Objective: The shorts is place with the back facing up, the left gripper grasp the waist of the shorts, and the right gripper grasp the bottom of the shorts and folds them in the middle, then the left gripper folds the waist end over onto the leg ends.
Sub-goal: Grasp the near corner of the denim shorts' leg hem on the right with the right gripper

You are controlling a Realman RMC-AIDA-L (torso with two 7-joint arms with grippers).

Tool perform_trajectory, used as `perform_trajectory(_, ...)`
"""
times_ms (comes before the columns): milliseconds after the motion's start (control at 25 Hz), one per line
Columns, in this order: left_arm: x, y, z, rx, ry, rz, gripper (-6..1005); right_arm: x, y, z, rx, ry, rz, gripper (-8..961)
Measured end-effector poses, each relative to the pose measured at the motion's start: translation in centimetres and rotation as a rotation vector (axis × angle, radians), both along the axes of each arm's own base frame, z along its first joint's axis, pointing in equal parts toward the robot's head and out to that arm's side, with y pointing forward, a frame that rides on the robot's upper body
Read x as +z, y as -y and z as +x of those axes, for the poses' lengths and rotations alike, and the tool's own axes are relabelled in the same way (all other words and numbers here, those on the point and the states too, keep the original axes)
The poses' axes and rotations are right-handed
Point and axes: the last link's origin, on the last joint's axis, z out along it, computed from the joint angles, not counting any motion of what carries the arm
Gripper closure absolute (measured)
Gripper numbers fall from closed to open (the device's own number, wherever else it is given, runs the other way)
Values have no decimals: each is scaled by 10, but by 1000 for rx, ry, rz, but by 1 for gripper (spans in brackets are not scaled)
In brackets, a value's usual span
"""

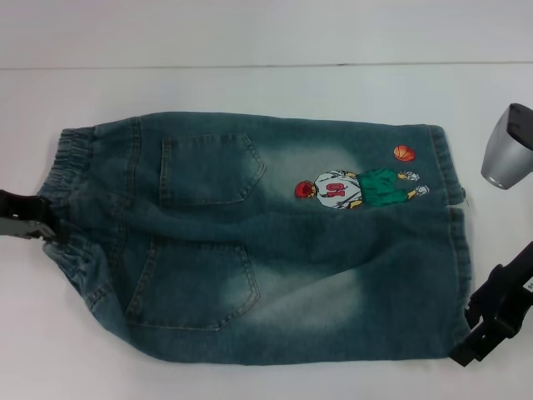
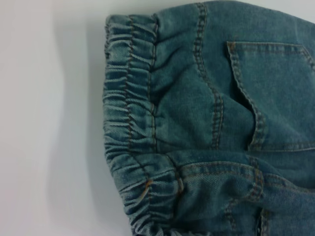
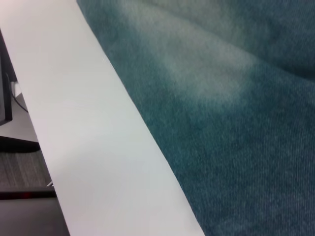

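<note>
The left gripper [image 1: 33,218] sat at the waist of the shorts [image 1: 71,196], at the worktop's left edge; whether its fingers had closed on the band could not be told. The right gripper [image 1: 491,321] hung beside the bottom of the shorts [image 1: 454,250] near the right front corner, its fingers still open. The shorts [image 1: 266,237] lay flat, pockets up, across the middle of the worktop [image 1: 266,37]. This looked like the grasping step; next, the bottom end needed pinching before folding lengthwise.
</note>
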Motion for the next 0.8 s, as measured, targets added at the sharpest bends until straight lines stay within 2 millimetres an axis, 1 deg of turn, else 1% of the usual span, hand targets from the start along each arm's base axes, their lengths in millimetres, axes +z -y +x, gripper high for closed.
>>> perform_trajectory(240, -2, -1, 0, -1, 2, -2, 888, -6, 1, -3, 12, -2, -13, 259)
perform_trajectory(560, -2, 0, -1, 1, 2, -1, 881, -5, 0, -1, 14, 6, -5, 470)
perform_trajectory(760, -2, 0, -1, 1, 1, 0, 877, -6, 0, 0, 14, 18, -3, 726)
perform_trajectory(800, -2, 0, -1, 1, 1, 0, 877, -7, 0, 0, 15, 18, -3, 759)
